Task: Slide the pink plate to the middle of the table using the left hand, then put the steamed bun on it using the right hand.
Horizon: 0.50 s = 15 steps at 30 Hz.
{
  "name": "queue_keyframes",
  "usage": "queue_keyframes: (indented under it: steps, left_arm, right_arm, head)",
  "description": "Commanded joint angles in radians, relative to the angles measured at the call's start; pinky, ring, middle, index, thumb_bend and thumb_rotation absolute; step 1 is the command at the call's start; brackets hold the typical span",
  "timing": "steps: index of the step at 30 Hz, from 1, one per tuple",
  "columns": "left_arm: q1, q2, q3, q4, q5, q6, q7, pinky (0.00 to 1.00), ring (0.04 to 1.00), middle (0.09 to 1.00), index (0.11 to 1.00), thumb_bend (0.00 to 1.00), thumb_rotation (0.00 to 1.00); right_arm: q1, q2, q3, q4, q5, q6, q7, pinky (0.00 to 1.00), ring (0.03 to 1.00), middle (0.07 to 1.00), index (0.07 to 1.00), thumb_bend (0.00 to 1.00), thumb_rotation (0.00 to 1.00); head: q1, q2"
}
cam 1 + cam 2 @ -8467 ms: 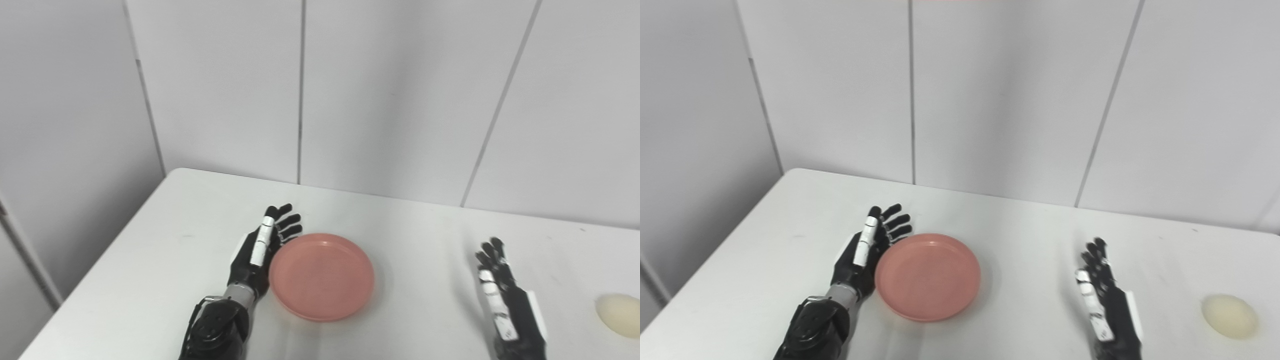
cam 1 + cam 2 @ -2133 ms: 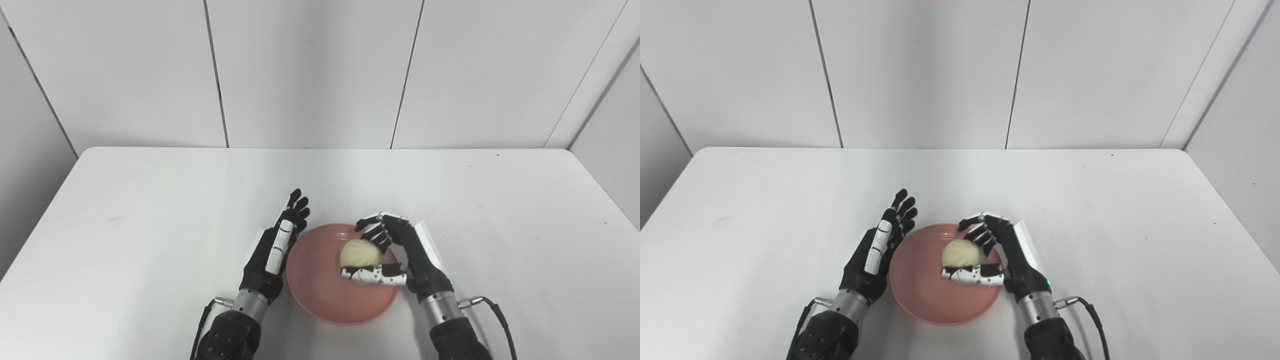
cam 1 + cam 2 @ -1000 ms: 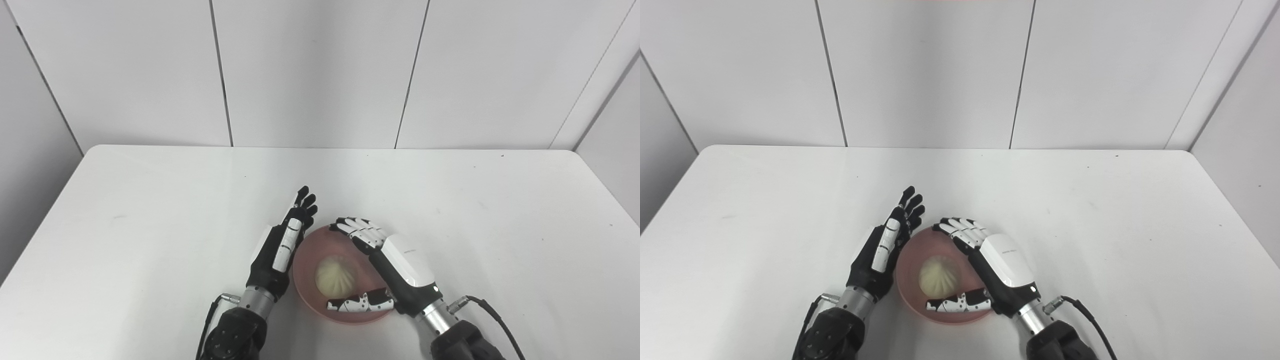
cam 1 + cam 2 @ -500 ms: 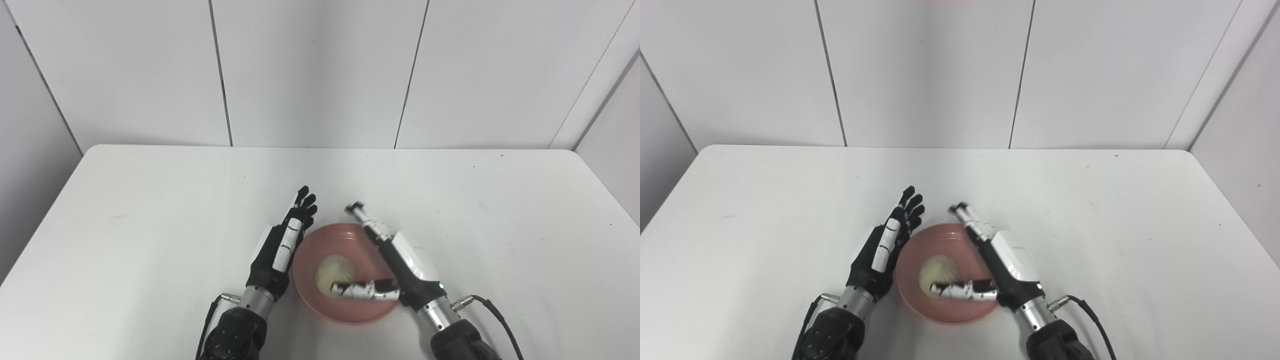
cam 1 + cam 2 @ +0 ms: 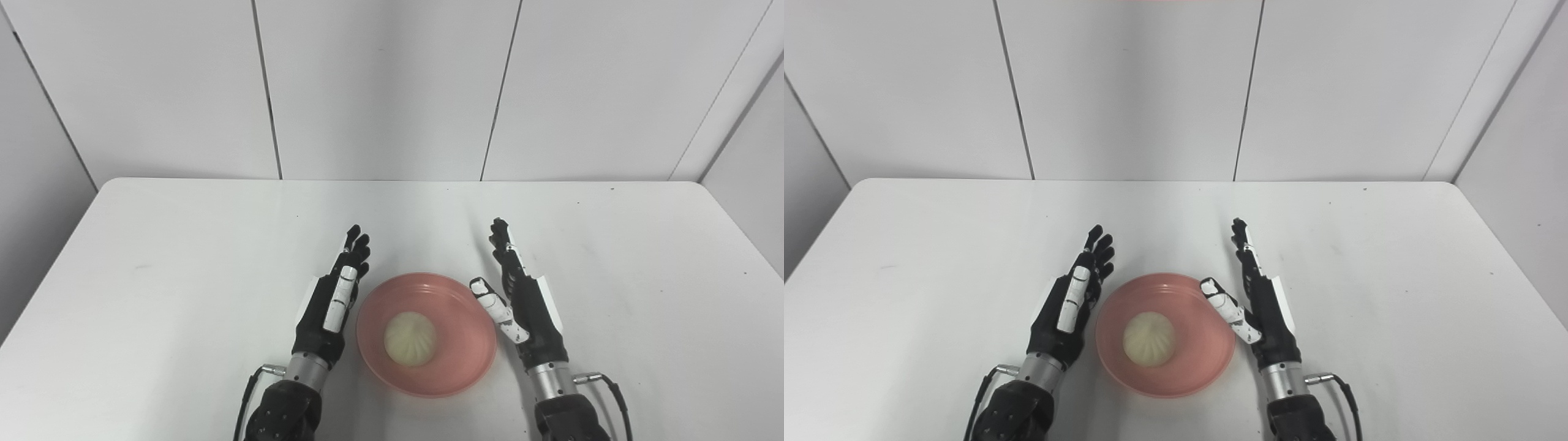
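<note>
The pink plate (image 5: 460, 361) lies near the front middle of the white table. A pale steamed bun (image 5: 410, 339) rests on it, a little left of the plate's centre. My left hand (image 5: 331, 303) stands open on its edge just left of the plate's rim, fingers straight and pointing away from me. On the other side, my right hand (image 5: 523, 300) is open too, upright beside the plate's right rim, thumb reaching toward the rim. Neither hand holds anything. The same scene shows in the right eye view: plate (image 5: 1200, 367), bun (image 5: 1149, 339).
The white table (image 5: 184, 245) stretches wide to both sides and back to a white panelled wall (image 5: 392, 86). Cables trail from both wrists at the bottom edge.
My right hand has let go of the bun, drawn out of the plate to its right side and straightened up. The bun stays on the plate. The left hand barely moved.
</note>
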Motion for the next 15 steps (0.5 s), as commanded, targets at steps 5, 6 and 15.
queue_keyframes:
  steps: [5, 6, 15]
  left_arm:
    - [0.039, 0.002, -0.006, -0.018, 0.040, -0.006, 0.036, 1.00, 1.000, 1.000, 1.000, 0.66, 0.95]
    - [0.040, 0.001, -0.005, -0.020, 0.038, -0.004, 0.035, 1.00, 1.000, 1.000, 1.000, 0.67, 0.95]
    - [0.056, -0.003, -0.013, -0.035, 0.082, 0.011, 0.075, 1.00, 1.000, 1.000, 1.000, 0.66, 0.97]
  right_arm:
    - [-0.009, 0.013, -0.029, -0.033, 0.061, 0.050, 0.007, 1.00, 1.000, 1.000, 1.000, 0.58, 0.85]
    - [-0.008, 0.013, -0.028, -0.033, 0.064, 0.051, 0.007, 1.00, 1.000, 1.000, 1.000, 0.57, 0.86]
    - [-0.004, 0.030, -0.028, -0.028, 0.131, 0.096, 0.025, 1.00, 1.000, 1.000, 1.000, 0.57, 0.98]
  head:
    - [0.005, -0.004]
    - [0.005, -0.004]
    - [0.013, -0.004]
